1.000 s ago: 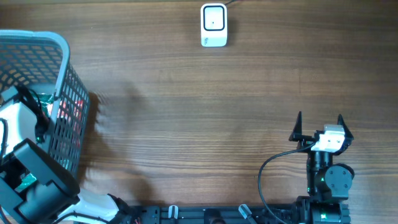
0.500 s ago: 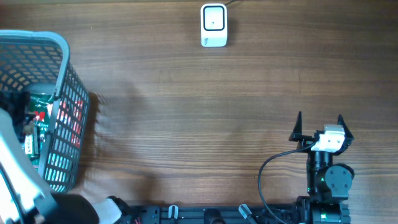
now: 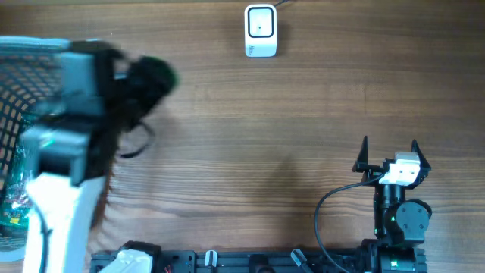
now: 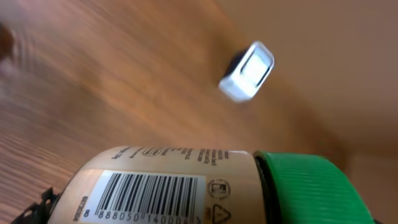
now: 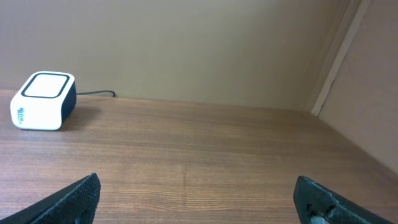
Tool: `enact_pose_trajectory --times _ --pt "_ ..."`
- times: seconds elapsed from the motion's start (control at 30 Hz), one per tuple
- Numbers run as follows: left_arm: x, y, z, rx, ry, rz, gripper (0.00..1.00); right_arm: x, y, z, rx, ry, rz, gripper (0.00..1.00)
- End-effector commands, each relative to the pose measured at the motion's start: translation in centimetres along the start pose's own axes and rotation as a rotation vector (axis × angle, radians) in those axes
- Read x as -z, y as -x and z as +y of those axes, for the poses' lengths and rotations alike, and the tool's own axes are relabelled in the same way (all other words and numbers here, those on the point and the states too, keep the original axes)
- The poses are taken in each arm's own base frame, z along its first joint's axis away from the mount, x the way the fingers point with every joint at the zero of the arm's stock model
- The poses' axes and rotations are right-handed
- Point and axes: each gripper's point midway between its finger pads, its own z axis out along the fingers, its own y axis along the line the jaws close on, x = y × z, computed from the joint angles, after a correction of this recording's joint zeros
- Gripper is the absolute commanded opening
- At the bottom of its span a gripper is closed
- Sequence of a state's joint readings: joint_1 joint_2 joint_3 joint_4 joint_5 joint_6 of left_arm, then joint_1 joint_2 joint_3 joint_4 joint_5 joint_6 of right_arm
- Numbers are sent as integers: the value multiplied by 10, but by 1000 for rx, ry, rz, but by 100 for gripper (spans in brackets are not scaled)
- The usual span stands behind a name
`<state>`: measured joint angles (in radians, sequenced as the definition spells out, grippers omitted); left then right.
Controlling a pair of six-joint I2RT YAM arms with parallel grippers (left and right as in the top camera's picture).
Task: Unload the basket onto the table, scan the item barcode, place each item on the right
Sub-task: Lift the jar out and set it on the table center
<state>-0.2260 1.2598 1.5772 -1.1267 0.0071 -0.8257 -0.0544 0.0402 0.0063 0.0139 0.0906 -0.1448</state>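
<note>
A tan-labelled bottle [image 4: 180, 186] lies crosswise in the left gripper [image 3: 140, 83], which is closed on it above the table's left side. In the left wrist view its long axis runs from left to right along the bottom of the frame. The green ribbed cap [image 4: 311, 190] points right, and the black-and-white barcode [image 4: 149, 196] faces the camera. From overhead, that cap [image 3: 159, 73] shows as a green smear at the arm's tip, aimed toward the middle of the wooden table [image 3: 265, 152]. The white barcode scanner [image 3: 261, 30] sits near the far edge, well apart from the bottle, with bare wood between them. The left wrist camera catches the scanner [image 4: 247, 71] tilted and soft beyond the label. A grey mesh basket [image 3: 23, 45] stands at the left edge, partly under the blurred left arm. Green-printed packets in it are too smeared to name. The right gripper [image 3: 389, 148] rests near the front right of the table with its fingers spread wide and nothing between them. Its own camera sees the scanner [image 5: 42, 99] and its dark cable [image 5: 99, 93] far off to the left. The bottle's base and lower label are cut off by the frame, its fine print is unreadable, and of the left fingers only a dark sliver shows at the bottom left corner.
</note>
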Motion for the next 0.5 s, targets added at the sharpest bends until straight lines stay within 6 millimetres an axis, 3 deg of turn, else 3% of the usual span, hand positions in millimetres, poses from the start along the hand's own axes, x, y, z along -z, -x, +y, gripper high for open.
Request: enact_pose_trajectory --times 0.0,0.17,0.33,0.47 --pt "-48 -52 -18 -148 125 68 76 0 1 -3 12 -16 -4 100" --pt "-148 -152 -27 -371 311 210 77 0 1 -3 12 -16 -4 100" --pt "-224 -228 -13 -474 395 292 77 0 1 -3 12 -16 -4 100" --pt "-253 -248 -4 -551 434 228 78 0 1 -3 12 -16 -4 100"
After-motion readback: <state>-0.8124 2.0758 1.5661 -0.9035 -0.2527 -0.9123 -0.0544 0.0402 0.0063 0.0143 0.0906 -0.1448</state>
